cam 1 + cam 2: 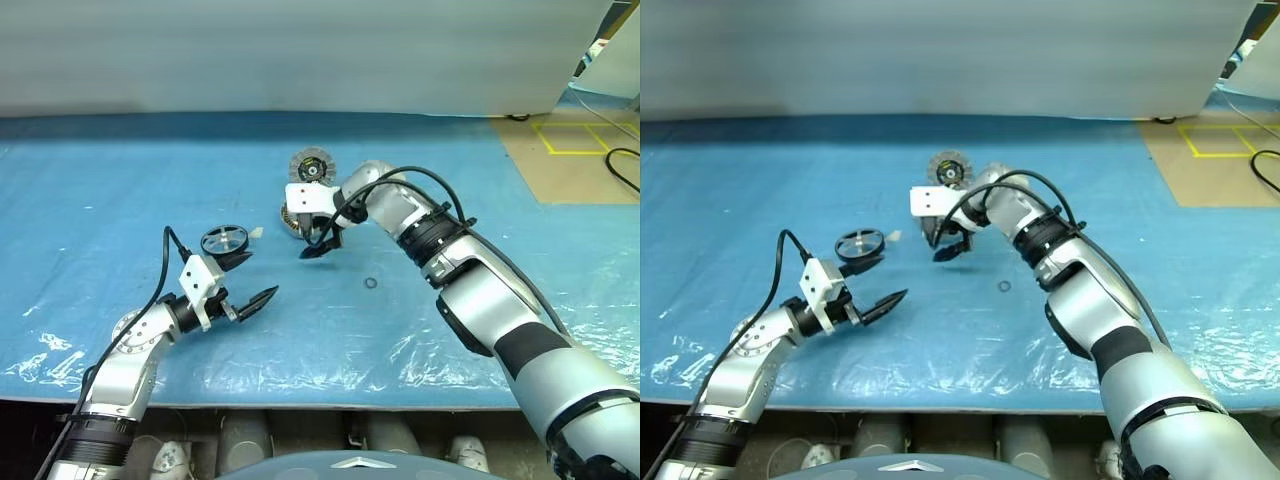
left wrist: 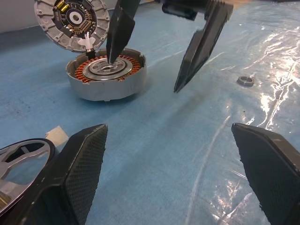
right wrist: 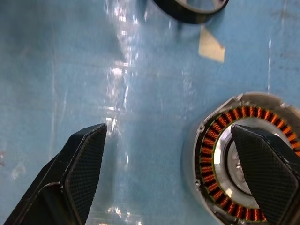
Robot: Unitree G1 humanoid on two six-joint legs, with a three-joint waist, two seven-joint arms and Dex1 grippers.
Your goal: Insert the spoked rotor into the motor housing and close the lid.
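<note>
R gripper (image 1: 322,243) wide open, empty, hanging over the motor housing (image 2: 106,73), one finger above its centre, no contact I can confirm. L gripper (image 1: 250,286) also fully open, empty, just beside the spoked rotor (image 1: 224,240), twd the near edge of the blue table cover (image 1: 120,180). Housing sits mid-table, lid (image 1: 311,166) flipped up behind it. Rotor prob light, stiff, slick metal; pinch across the black rim, not the spokes. L wrist cam shows copper windings + lid's inner face; head cams can't resolve those.
</note>
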